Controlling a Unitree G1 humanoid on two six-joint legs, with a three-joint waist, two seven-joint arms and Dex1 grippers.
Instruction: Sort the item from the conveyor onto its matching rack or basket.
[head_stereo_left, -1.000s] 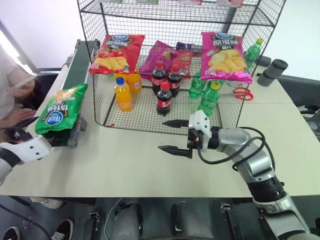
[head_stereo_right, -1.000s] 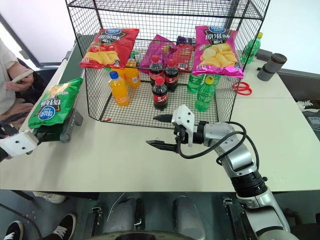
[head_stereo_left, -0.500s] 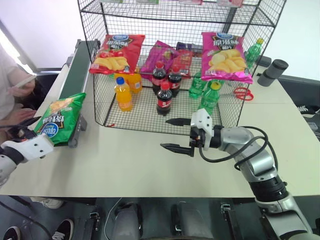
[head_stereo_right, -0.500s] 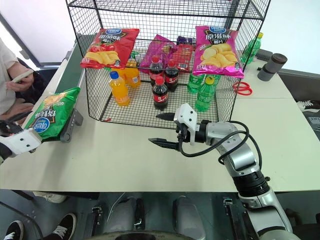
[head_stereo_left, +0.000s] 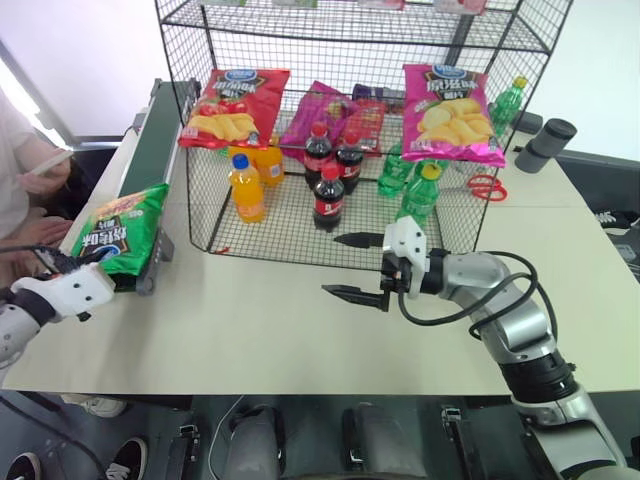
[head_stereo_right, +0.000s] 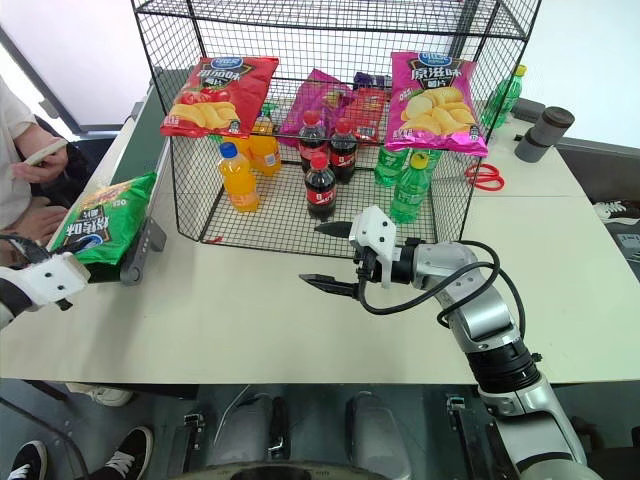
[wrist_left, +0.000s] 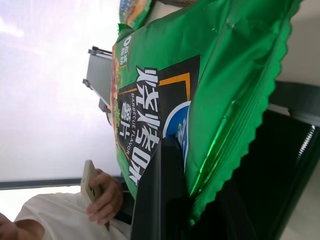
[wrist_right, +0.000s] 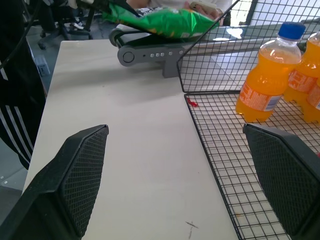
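Note:
The item, a glossy green crisp bag, lies tilted over the near end of the dark-green conveyor at the table's left edge. My left gripper is shut on the bag's near edge. In the left wrist view a black finger lies across the bag. My right gripper hovers open and empty over the table in front of the black wire rack, pointing left. The right wrist view looks past its fingers at the bag.
Red, purple and pink crisp bags hang in the rack. Orange, cola and green bottles stand on its floor. Red scissors and a black cylinder lie at the right. A person sits at the left.
The green bag has tipped down from nearly upright to lower and flatter over the belt's end. My left gripper has gone from open to shut on its edge. The right arm has kept still.

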